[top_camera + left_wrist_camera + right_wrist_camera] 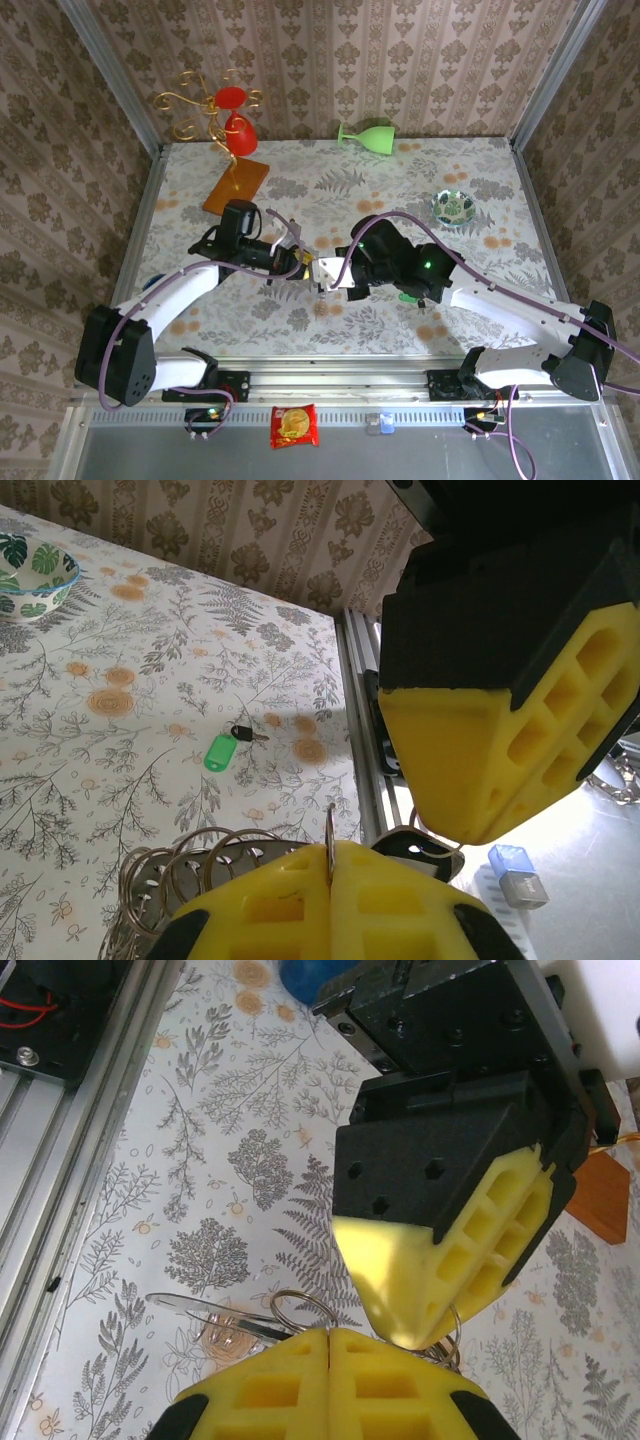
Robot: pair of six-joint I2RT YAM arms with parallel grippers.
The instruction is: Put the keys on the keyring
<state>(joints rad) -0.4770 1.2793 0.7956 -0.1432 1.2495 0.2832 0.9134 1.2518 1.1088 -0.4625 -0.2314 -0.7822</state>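
My two grippers meet nose to nose above the table's middle. The left gripper (302, 267) (330, 868) is shut on a thin metal loop seen edge-on, part of the keyring (185, 858), whose wire coils bunch to its left. The right gripper (323, 278) (330, 1342) is shut on a loop of the keyring, whose flat end points left. Wire loops show behind the right finger (490, 750). More keyring loops (455, 1328) hang beneath the left finger (440, 1260). The green-headed key (218, 752) (408, 296) lies flat on the table, apart from both grippers.
A small patterned dish (455, 207) (30, 575) sits at the right. At the back are a green goblet (368, 134), a red and gold ornament (232, 120) and an orange board (237, 186). A snack packet (295, 425) and a small blue and grey item lie beyond the front rail.
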